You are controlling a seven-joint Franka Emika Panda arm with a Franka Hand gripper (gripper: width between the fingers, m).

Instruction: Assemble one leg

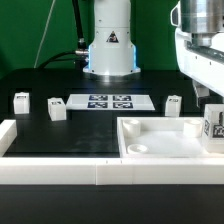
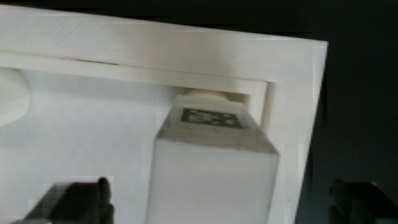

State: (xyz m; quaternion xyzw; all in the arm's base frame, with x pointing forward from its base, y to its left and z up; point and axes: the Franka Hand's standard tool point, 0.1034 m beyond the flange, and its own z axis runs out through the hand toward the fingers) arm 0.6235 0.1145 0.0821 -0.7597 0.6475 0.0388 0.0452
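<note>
A leg (image 1: 215, 127), a stubby white post with a black-and-white tag, stands in the near right corner of the big white tray-like part (image 1: 160, 124) at the exterior view's right. In the wrist view the leg (image 2: 217, 150) lies in the tray's (image 2: 160, 55) corner with its tag facing the camera. My gripper (image 1: 207, 95) hangs just above it. In the wrist view the gripper (image 2: 217, 205) is open: the dark fingers (image 2: 75, 200) stand on either side of the leg with gaps, not touching it.
Three more legs stand on the black table: two at the exterior view's left (image 1: 21, 101) (image 1: 57, 110) and one right of centre (image 1: 174, 104). The marker board (image 1: 110, 101) lies before the robot base (image 1: 110, 50). A white rail (image 1: 60, 168) runs along the front.
</note>
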